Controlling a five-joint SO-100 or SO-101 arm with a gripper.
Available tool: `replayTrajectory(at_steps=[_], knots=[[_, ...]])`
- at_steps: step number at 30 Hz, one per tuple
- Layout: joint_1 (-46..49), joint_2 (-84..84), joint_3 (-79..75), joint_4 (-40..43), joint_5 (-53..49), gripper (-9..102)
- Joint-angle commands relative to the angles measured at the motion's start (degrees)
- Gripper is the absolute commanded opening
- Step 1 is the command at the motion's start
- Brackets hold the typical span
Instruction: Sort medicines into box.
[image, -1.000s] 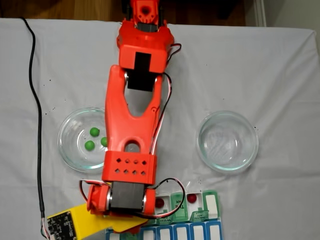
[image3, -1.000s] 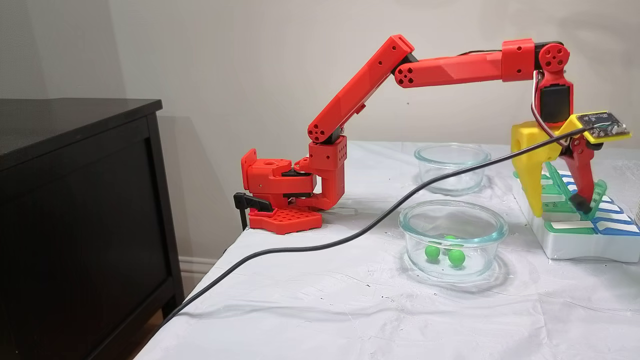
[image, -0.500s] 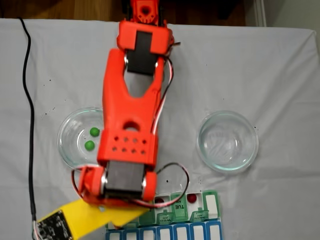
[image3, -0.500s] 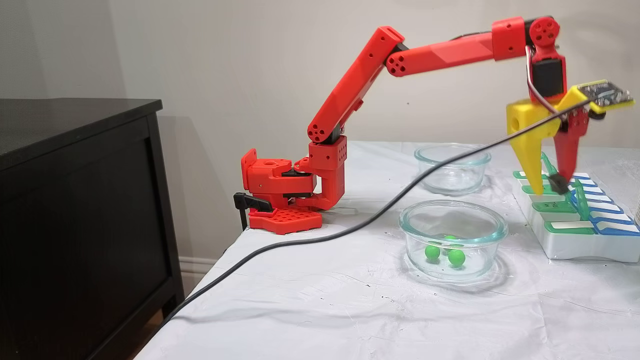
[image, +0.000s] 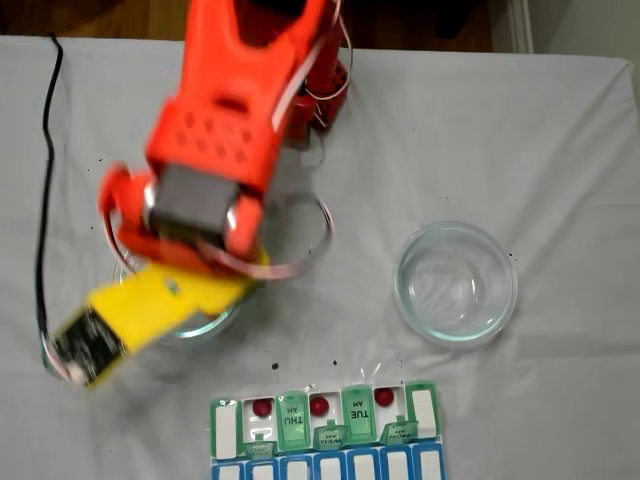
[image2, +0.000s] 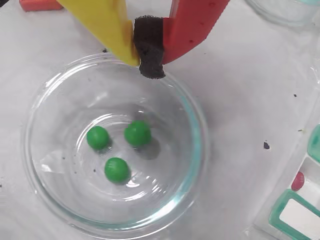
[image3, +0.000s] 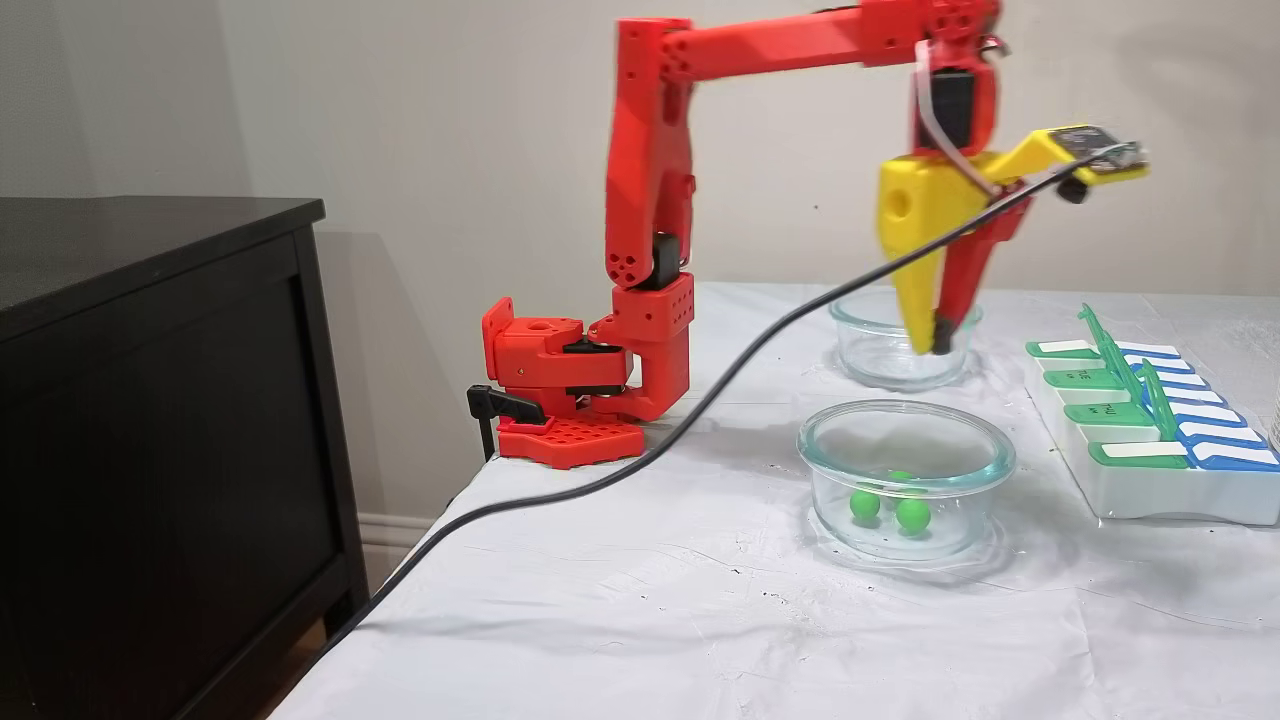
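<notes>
Yellow-and-red two-finger gripper (image2: 148, 64) closed to nothing, black pad pinched between its tips, holding no ball. Hangs in the air over the rim of a round clear glass dish (image2: 195, 131). Below the tips, on the dish floor: three bright green pea-sized balls (image2: 137, 134), close together. Off to the tool's right in the wrist view, flat white pill organizer with translucent green lids (image: 357, 408), three dark red balls (image: 319, 405) in separate open compartments. Second clear glass dish (image3: 865, 345) behind the gripper in a fixed view.
</notes>
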Motion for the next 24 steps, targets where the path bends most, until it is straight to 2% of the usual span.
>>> replayTrajectory(at_steps=[1, 5, 10, 17, 21, 24], knots=[[3.87, 20.39, 9.76, -6.68, -6.06, 0], [5.19, 23.64, 16.88, -12.3, -9.23, 0], [5.8, 18.46, 19.51, -13.97, -12.66, 0], [4.83, 18.02, 24.43, -21.18, -12.48, 0], [5.71, 8.7, 18.19, -18.28, -11.78, 0], [5.89, 1.14, 13.89, -17.84, -10.46, 6]])
